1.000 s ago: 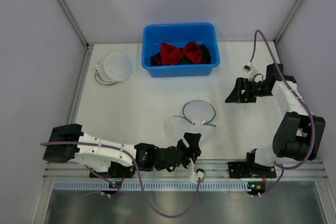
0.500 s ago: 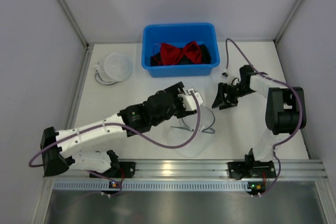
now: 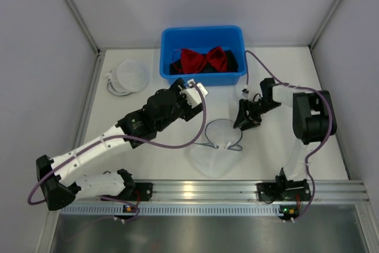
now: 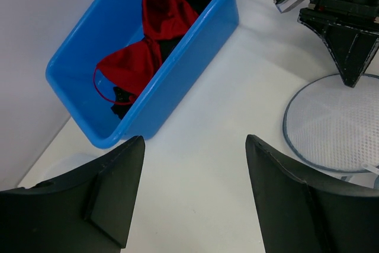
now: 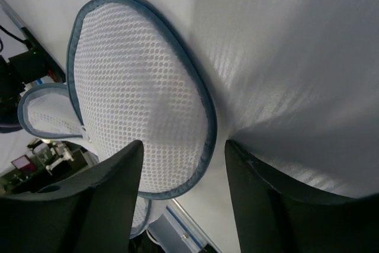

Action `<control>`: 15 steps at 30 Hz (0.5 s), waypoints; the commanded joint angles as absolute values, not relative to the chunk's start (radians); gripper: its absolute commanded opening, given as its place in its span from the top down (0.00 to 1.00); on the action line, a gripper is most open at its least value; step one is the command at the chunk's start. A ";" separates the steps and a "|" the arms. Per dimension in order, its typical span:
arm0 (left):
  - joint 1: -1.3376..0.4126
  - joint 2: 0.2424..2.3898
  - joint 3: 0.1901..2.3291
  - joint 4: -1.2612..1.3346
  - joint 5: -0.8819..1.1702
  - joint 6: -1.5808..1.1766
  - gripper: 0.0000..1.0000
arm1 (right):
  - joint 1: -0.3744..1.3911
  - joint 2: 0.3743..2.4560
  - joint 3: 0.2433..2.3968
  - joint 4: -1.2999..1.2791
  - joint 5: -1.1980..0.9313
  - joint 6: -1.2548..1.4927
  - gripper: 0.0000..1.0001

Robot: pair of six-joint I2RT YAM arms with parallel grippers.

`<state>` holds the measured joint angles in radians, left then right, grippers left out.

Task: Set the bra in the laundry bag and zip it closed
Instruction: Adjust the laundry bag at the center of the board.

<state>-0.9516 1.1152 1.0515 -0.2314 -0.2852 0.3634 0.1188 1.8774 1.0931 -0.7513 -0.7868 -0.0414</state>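
Observation:
The red bra lies in the blue bin on top of a black garment; the left wrist view shows the bra too. The white mesh laundry bag lies unzipped near the front, its grey-rimmed flap spread flat. My left gripper hovers open just in front of the bin, nothing between its fingers. My right gripper is low at the flap's right edge. Its jaws are open and straddle the bag's rim without pinching it.
A second white round pouch with a cord lies at the back left. The blue bin's wall stands close ahead of my left gripper. The metal rail runs along the near edge.
My left arm swung up from the near edge to the front of the bin. My right arm swept left and down to the bag's rim, and its jaws narrowed.

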 commanded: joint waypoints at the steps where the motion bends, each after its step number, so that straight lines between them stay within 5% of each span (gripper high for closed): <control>1: -0.927 1.091 1.072 -0.216 -0.264 0.331 0.25 | 0.123 1.936 1.074 -0.779 -0.852 -0.054 0.45; 5: -0.905 1.101 1.083 -0.215 -0.255 0.318 0.25 | 0.121 1.979 1.104 -0.798 -0.926 -0.064 0.67; 7: -0.897 1.098 1.081 -0.216 -0.259 0.322 0.25 | 0.111 1.962 1.106 -0.796 -0.986 -0.066 0.83; 8: -0.894 1.097 1.078 -0.216 -0.259 0.312 0.25 | 0.098 1.950 1.106 -0.796 -1.009 -0.067 1.00; 15: -0.828 1.103 1.072 -0.216 -0.247 0.264 0.25 | -0.107 1.760 1.118 -0.719 -1.097 -0.008 1.00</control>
